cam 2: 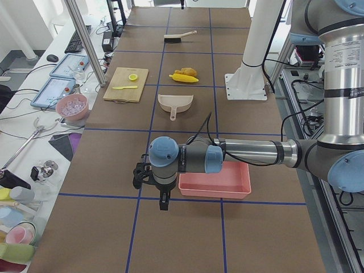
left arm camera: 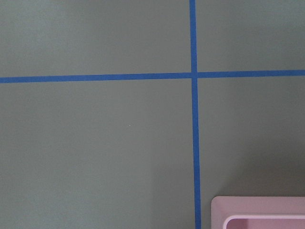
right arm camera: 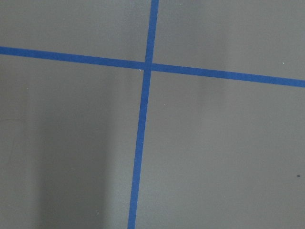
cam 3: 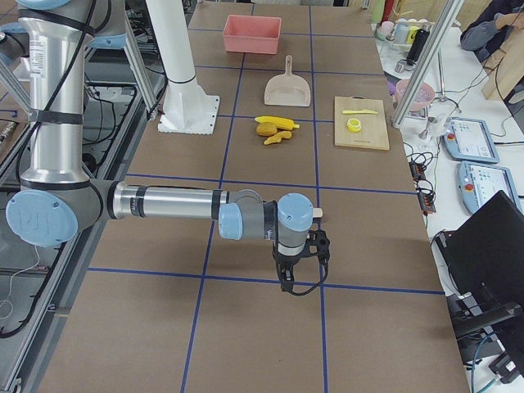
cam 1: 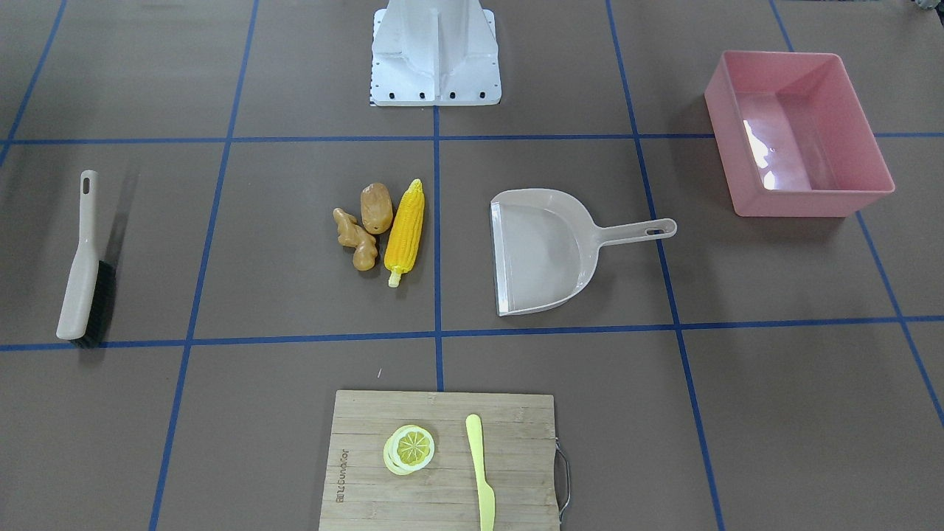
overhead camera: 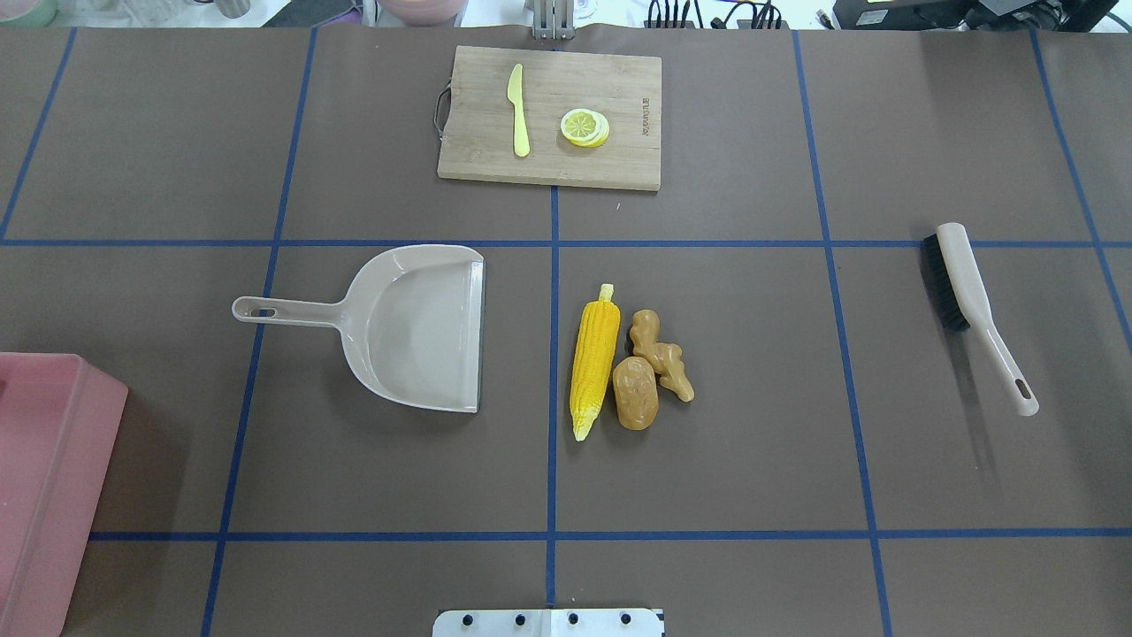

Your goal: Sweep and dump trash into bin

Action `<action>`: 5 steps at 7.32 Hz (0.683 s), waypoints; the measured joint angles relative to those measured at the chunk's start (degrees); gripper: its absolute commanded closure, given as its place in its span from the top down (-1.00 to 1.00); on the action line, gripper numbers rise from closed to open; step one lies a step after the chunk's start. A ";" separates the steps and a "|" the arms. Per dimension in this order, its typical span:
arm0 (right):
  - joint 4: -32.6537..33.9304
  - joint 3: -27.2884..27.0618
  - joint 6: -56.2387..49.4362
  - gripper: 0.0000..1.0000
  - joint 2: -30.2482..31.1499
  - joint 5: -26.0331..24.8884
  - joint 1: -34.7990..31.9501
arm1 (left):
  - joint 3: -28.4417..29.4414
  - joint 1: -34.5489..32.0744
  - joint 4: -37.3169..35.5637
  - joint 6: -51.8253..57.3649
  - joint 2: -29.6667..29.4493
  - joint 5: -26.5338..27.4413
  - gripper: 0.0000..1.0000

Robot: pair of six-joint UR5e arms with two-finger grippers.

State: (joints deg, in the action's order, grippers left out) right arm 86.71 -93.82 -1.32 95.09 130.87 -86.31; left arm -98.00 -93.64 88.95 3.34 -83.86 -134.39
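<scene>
Couldn't tell whether the jaws were apart or together on either arm; both showed only from the table ends. Left gripper [cam 2: 164, 200] hung over bare mat, with the pink rectangular plastic bin [cam 2: 213, 191] just beside it and nothing in it. Right gripper [cam 3: 299, 278] hung at the opposite end, nearest tool the beige black-bristled hand brush [overhead camera: 968, 301].

Looked like step zero: nothing picked up. Next move probably called for the right taking the brush and the left taking the beige-grey plastic dustpan [overhead camera: 416, 327] by its handle, which pointed binward.

Further in from both jaws, trash sat clustered and touching: yellow corn cob [overhead camera: 594, 358], brown oval potato [overhead camera: 636, 394], knobbly tan ginger root [overhead camera: 663, 354]. Pan lip faced them across a short gap. Open mat around the brush; bamboo cutting board [overhead camera: 548, 164] well apart.
</scene>
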 measured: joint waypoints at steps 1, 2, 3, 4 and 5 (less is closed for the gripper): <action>-0.28 -0.02 0.00 1.00 0.06 0.01 0.00 | 0.00 0.04 0.00 0.00 0.01 0.06 0.97; -0.95 -0.02 0.00 1.00 0.15 0.05 0.00 | 0.04 0.08 0.00 0.00 0.01 0.08 0.97; -1.40 0.18 0.00 1.00 0.19 0.07 0.00 | 0.12 0.10 -0.03 0.00 0.01 0.08 0.97; -1.61 0.49 0.00 1.00 0.22 0.04 0.00 | 0.16 0.12 -0.06 0.00 0.01 0.09 0.97; -1.87 1.54 -0.10 1.00 0.23 0.01 0.00 | 0.17 0.12 -0.08 0.00 0.01 0.09 0.97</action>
State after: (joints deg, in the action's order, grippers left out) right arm 84.84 -92.28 -1.42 95.32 130.88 -86.31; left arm -97.83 -93.52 88.87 3.34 -83.85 -134.30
